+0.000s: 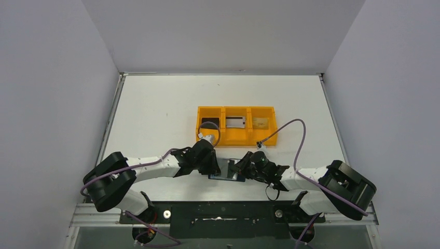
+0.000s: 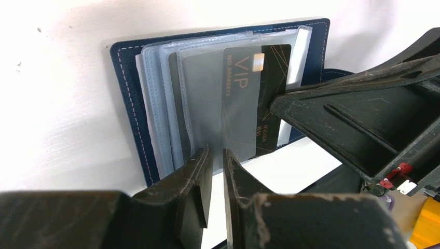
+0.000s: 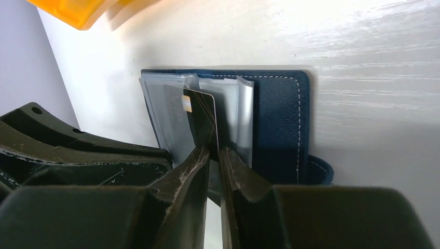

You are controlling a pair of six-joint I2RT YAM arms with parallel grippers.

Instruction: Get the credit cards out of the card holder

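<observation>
The navy card holder [image 1: 227, 175] lies open on the white table between my two grippers, its clear sleeves [image 2: 205, 104] fanned out. A black credit card [image 2: 276, 72] with gold VIP lettering sticks partway out of one sleeve. In the right wrist view my right gripper [image 3: 214, 150] is shut on the near edge of that card [image 3: 201, 116]. My left gripper [image 2: 217, 153] pinches the lower edge of a clear sleeve, its jaws nearly together. From above, the left gripper [image 1: 214, 166] and the right gripper [image 1: 240, 167] sit on opposite sides of the holder.
An orange three-compartment tray [image 1: 236, 140] stands just beyond the holder. It holds a black card [image 1: 210, 123], a silver card [image 1: 235, 122] and a gold card [image 1: 261, 123]. Purple cables loop over both arms. The holder's closing tab [image 3: 317, 171] pokes out at one edge.
</observation>
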